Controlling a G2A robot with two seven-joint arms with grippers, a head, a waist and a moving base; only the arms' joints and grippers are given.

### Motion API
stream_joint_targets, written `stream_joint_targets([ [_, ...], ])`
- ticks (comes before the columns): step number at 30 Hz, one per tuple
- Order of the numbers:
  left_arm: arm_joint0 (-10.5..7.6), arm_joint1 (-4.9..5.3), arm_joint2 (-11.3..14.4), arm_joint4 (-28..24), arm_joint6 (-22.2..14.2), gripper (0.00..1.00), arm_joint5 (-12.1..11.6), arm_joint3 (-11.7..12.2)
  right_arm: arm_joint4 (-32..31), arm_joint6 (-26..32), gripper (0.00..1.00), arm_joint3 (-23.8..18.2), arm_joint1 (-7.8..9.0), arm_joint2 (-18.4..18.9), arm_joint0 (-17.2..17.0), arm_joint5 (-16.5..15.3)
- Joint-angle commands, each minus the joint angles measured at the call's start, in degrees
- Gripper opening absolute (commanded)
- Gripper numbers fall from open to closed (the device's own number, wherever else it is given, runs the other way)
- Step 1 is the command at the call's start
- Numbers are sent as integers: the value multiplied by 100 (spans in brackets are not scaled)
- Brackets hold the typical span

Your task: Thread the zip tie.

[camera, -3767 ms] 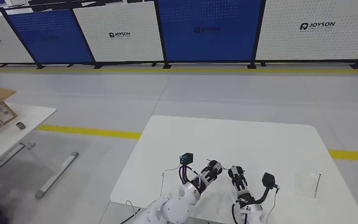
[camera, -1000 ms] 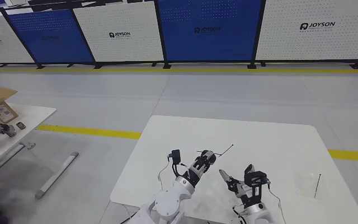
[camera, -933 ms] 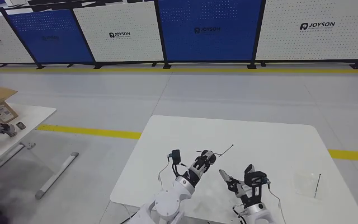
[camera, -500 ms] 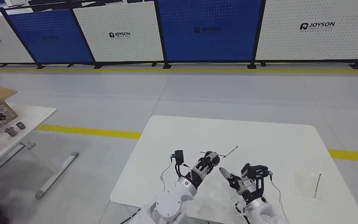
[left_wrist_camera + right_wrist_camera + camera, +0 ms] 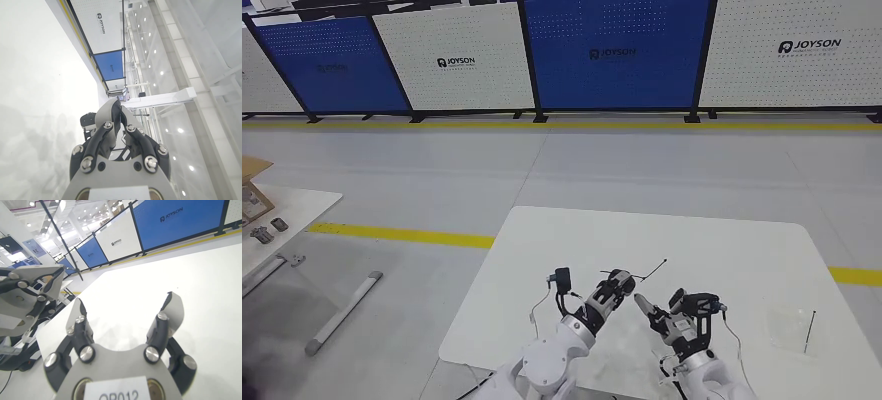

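I had the left end effector [image 5: 120, 109] clamped on the zip tie [image 5: 63, 243], the right end effector [image 5: 125, 302] apart; threading seemed already begun.

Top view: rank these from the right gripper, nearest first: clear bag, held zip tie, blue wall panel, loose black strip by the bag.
1. The held zip tie, just to the left of the right gripper, clamped in the left gripper.
2. The clear bag, on the table's right side.
3. The loose black strip, at the bag's outer edge.
4. The blue wall panel, across the floor beyond the table.
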Motion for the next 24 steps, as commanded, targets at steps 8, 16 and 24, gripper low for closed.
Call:
stream_joint_targets([
  [8,-65,-11,40,25,-37,0,42,70,-17,12,40,-29,4,-84,58,-77],
  [16,-131,-23,91,53,-96,0,48,168,-26,31,36,-69,8,-137,78,-53],
  [24,-138,-26,127,112,-124,0,54,205,15,-37,31,-129,12,-149,73,-40],
])
